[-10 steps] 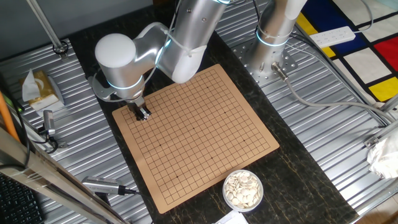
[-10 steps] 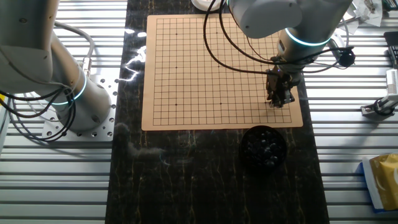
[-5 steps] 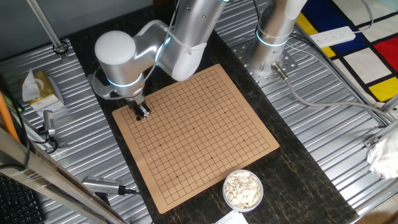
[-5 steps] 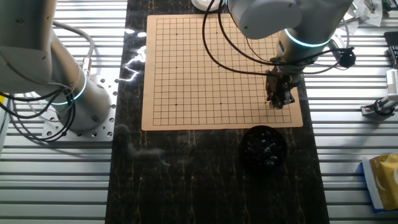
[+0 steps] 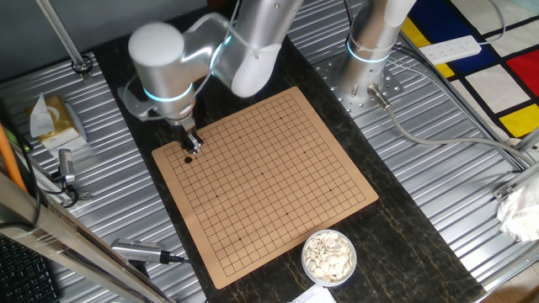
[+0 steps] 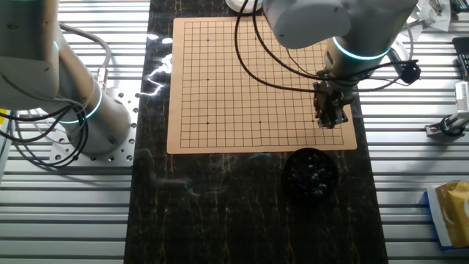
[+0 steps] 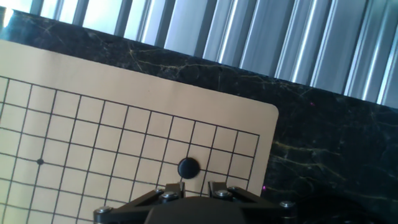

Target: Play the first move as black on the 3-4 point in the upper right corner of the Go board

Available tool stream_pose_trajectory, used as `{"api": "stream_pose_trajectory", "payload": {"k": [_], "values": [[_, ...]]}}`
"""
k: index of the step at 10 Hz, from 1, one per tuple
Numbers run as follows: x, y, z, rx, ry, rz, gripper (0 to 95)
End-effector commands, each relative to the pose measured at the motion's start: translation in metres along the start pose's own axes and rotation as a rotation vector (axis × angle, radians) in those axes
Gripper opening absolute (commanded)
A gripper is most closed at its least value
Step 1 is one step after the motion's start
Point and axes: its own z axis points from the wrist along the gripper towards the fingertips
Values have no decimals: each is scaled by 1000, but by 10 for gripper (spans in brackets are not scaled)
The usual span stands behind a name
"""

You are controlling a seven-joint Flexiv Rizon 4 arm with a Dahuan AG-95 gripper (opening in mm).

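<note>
My pincer (image 5: 192, 145) hangs just above the corner of the tan wooden Go board (image 5: 278, 181), its two dark fingers apart and holding nothing. The hand view shows the finger bases spread to either side, with the small glossy black stone (image 7: 188, 167) lying free on the board between and just ahead of them. The stone sits on a crossing of the thin grid lines near the board's rounded corner, four lines in from one edge; its count from the other edge I cannot tell. A printed star dot (image 7: 40, 162) lies several lines away along the next row in. In one fixed view the same stone (image 5: 187, 159) shows as a dark speck on the board just below my fingers; in the other fixed view my pincer (image 6: 330, 117) hides it. A round black bowl of dark stones (image 6: 311, 174) stands on the dark marbled counter (image 6: 220, 198) just beside the board's nearest edge to the stone. A round bowl of white stones (image 5: 328, 257) stands off the board's far edge, well apart from my pincer.
</note>
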Motion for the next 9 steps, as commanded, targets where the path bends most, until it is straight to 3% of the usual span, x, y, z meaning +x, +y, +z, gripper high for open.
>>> {"api": "stream_pose_trajectory", "payload": {"k": [1, 3, 9], "values": [[1, -1, -17, -11, -26, 11, 190], [4, -3, -33, -41, -72, 19, 190], [4, -1, -44, -35, -146, 47, 190]]}}
